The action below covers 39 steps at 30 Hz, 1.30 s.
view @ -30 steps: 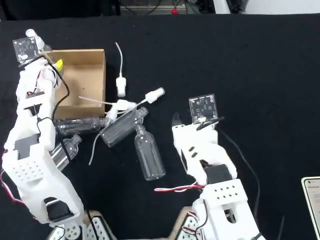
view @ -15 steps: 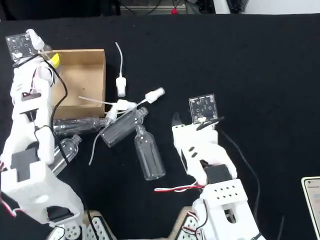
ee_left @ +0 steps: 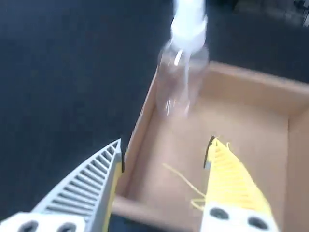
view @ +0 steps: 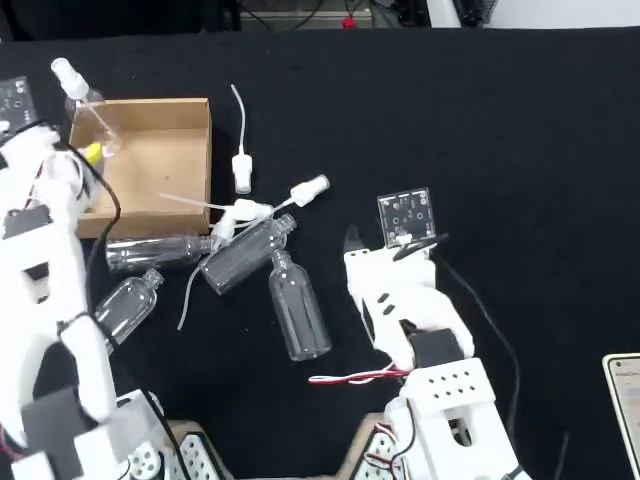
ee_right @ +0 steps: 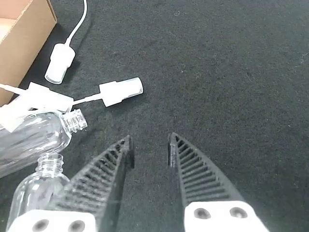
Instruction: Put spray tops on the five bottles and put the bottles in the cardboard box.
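Left gripper (ee_left: pixel 164 142) hangs wide open and empty above the left wall of the cardboard box (view: pixel 150 224), grey jaw outside it, yellow jaw over the inside. Capped bottle (ee_left: pixel 184 67), spray top on, sits at the box's far-left corner, tilted against the wall. Can't tell whether its base is on the box floor or caught on the rim. Right gripper (ee_right: pixel 149 140) is also spread, holding nothing, above bare black cloth (view: pixel 500 150) just right of the pile.

Risks, as I judge them:
- Capped bottle is leaning and probably top-heavy. A brush from my left jaws or arm could tip it out over the wall.
- Four uncapped bottles (view: pixel 243 252) lie on their sides just near of the box, some touching. They are round, clear and slick, so likely to roll or slip out of a pinch. Lifting one may shove its neighbours.
- Loose spray tops (view: pixel 308 190) have long thin dip tubes. One tube reaches over the box's right wall, another trails down between bottles. Tubes could snag, bend, or miss a bottle neck.
- Both my arms would need that one crowded patch, so a collision is possible.

Writing: none legible. Bottles carry no labels and the box is plain. Flat pale thing (view: pixel 625 395) at the near-right edge has marks too small to read.
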Each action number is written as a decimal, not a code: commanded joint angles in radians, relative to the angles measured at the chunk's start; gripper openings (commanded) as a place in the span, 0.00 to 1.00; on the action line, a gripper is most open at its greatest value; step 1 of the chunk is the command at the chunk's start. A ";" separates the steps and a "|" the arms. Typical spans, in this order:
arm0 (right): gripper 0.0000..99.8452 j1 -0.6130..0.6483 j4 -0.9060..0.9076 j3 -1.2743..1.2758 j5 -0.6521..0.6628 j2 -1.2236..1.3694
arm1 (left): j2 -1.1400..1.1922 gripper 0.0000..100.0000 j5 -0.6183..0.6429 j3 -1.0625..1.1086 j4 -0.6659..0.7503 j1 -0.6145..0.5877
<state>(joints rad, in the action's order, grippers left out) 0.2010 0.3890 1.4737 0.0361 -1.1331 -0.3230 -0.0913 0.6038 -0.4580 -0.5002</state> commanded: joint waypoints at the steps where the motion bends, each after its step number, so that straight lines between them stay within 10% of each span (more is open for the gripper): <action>1: 0.12 0.015 -0.026 -0.012 0.011 0.004 | -0.144 0.27 -0.068 -0.076 -0.327 -0.022; 9: 0.12 0.015 -0.026 -0.012 0.011 0.004 | -0.186 0.28 -0.620 -0.070 -0.807 0.054; 15: 0.12 0.015 -0.026 -0.012 0.011 0.004 | -0.153 0.28 -0.730 -0.061 -0.918 0.073; 39: 0.12 0.015 -0.026 -0.012 0.011 0.001 | -0.114 0.27 -0.914 0.381 -0.400 0.076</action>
<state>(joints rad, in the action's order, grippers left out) 0.2010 0.3890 1.4737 0.0361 -1.1331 -0.4242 -1.0042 0.9935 -0.8539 -0.4358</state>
